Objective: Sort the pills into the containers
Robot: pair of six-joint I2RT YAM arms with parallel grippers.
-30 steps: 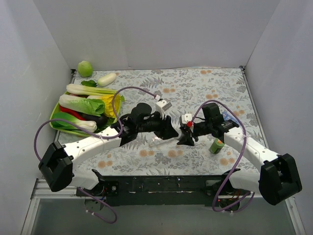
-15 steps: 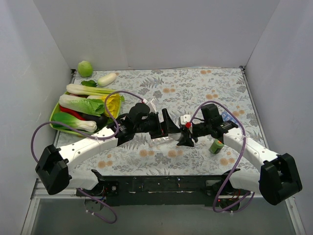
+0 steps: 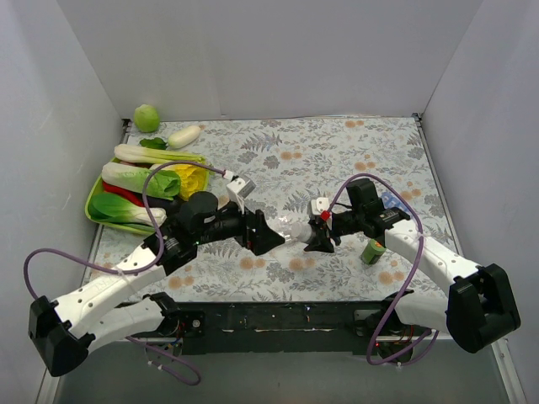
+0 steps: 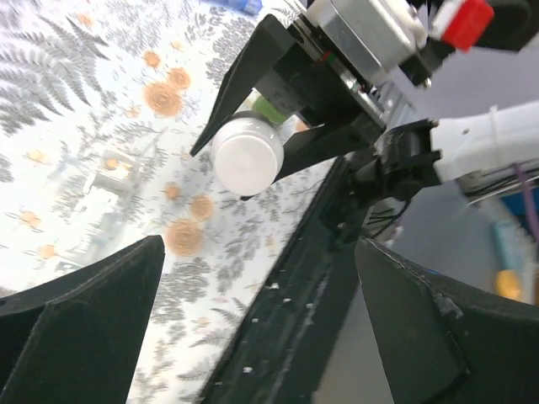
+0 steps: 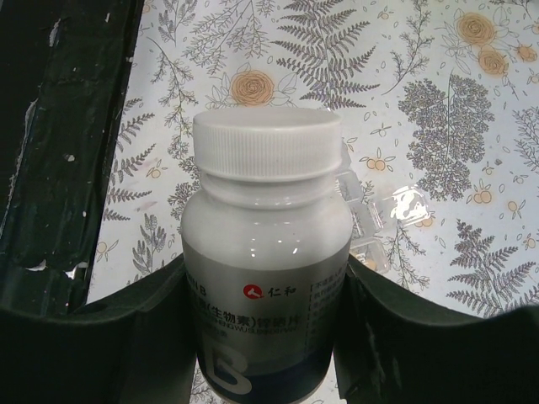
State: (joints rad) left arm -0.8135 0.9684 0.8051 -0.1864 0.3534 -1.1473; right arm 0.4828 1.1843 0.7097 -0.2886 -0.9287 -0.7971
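A white pill bottle [image 5: 265, 252] with a white screw cap [image 4: 247, 153] sits between the fingers of my right gripper [image 5: 265, 290], which is shut on its body. In the top view the bottle [image 3: 298, 233] lies sideways above the table, cap pointing left. My left gripper [image 3: 271, 235] stands just left of the cap, jaws wide open with nothing between them [image 4: 261, 337]. The clear containers [image 5: 372, 229] lie on the table left of the bottle, one lid up. No loose pills show.
A small green bottle [image 3: 373, 251] stands right of my right gripper, and a blue pill box [image 3: 389, 200] lies behind the right wrist. A green tray [image 3: 91, 199] of vegetables sits at the left, with a green ball [image 3: 146, 117] and a white vegetable [image 3: 184, 135] at the back left.
My left gripper went from shut to wide open and drew back left from the bottle's cap, its arm swinging lower. The right gripper and bottle have not moved.
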